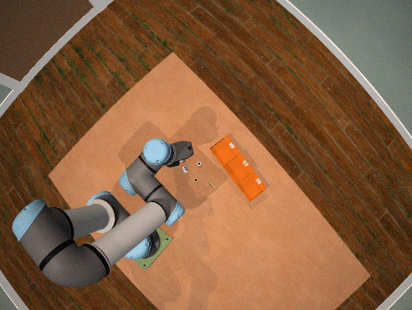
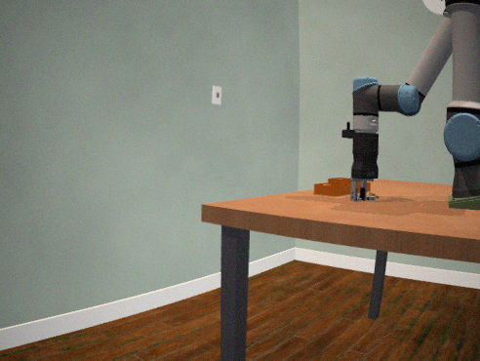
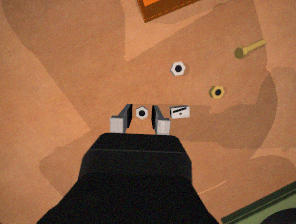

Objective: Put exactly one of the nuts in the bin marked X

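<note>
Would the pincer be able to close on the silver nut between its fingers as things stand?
Probably yes: the pincer is open and low over the table, a finger either side of the silver nut. The small white block lies just outside one finger.

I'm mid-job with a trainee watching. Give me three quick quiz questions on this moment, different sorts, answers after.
1. True or false: the gripper is already shut on a nut.
2. In the wrist view, which lies between the fingers? A) the brass nut B) a silver nut C) the brass bolt
3. Fill in: the small white block lies just outside one ____.

Key: 1. False; the fingers stand open on either side of it, low at the table. 2. B. 3. finger.
</note>
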You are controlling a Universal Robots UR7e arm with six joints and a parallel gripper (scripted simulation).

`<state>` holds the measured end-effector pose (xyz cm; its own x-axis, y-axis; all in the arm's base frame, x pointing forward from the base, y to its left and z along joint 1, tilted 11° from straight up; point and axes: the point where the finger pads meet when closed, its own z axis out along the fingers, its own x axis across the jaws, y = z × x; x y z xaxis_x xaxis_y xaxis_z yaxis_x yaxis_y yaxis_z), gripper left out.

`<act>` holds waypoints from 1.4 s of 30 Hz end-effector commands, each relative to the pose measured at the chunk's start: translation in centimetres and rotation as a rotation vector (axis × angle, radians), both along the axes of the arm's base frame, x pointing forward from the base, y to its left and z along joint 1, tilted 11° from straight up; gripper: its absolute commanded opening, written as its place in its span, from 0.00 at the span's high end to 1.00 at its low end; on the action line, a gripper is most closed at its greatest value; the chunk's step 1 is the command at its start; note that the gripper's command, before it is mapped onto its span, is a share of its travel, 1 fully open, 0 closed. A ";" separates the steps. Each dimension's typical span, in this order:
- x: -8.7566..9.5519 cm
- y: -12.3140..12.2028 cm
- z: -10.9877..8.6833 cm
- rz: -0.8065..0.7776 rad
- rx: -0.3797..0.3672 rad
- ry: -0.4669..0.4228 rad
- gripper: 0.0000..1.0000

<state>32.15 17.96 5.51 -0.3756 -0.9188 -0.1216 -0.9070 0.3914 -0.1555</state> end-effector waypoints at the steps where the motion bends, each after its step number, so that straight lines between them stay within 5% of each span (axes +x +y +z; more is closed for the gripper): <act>1: 0.0 0.0 0.0 0.000 0.000 -0.002 0.36; 7: 0.0 0.0 0.0 0.000 0.000 -0.001 0.36; 8: 0.0 0.0 0.0 0.000 0.000 -0.001 0.66; 42: -0.1 0.0 1.0 0.000 0.000 -0.002 0.66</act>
